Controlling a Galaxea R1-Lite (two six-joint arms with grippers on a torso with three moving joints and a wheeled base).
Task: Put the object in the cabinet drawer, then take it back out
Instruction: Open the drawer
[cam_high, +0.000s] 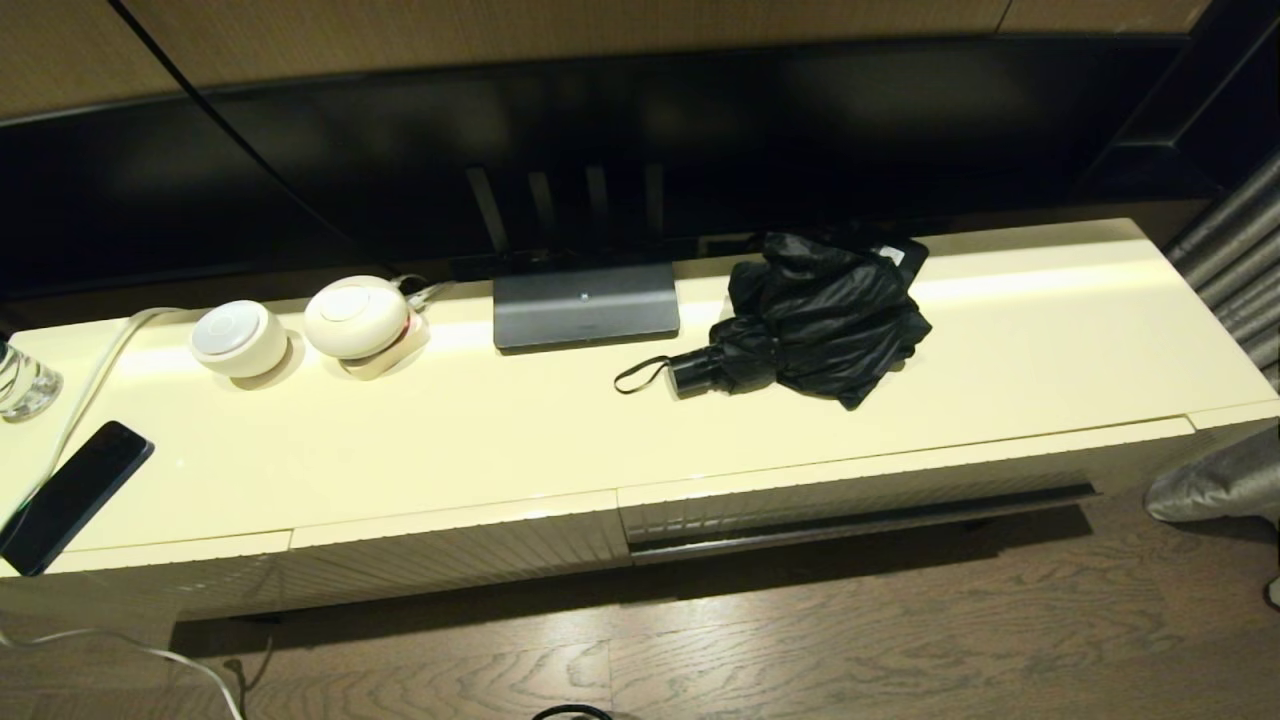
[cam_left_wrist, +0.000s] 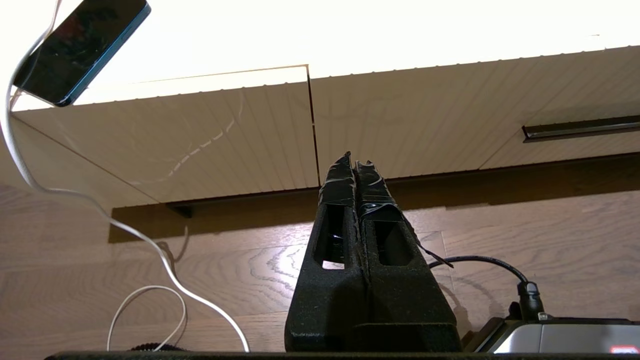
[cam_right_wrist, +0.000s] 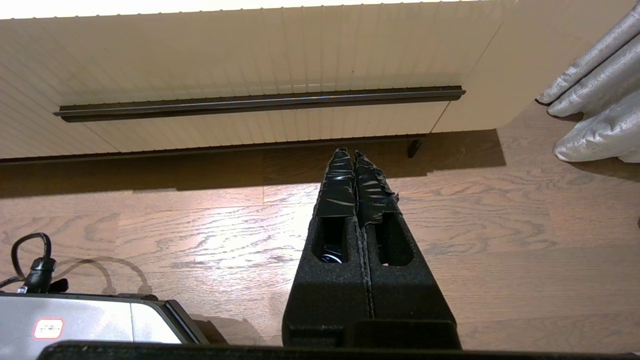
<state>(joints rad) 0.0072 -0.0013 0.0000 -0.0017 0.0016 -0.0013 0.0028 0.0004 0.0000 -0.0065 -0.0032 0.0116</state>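
Note:
The black folding umbrella (cam_high: 815, 320) lies on the cream cabinet top (cam_high: 1000, 350), right of the middle, its short handle (cam_high: 693, 372) and strap loop pointing left. Below it, the cabinet drawer (cam_high: 860, 505) is pushed in; its ribbed front and dark strip also show in the right wrist view as the drawer (cam_right_wrist: 260, 75). Neither arm appears in the head view. My left gripper (cam_left_wrist: 354, 159) is shut and empty, low above the floor before the left ribbed panels. My right gripper (cam_right_wrist: 349, 153) is shut and empty, low before the drawer.
On the cabinet top stand a grey router, two round white devices (cam_high: 300, 325), a glass (cam_high: 25, 380) and a black phone (cam_high: 72, 495) with a white cable. Grey curtain (cam_right_wrist: 595, 100) hangs at the right. Wooden floor (cam_right_wrist: 200, 225) lies in front.

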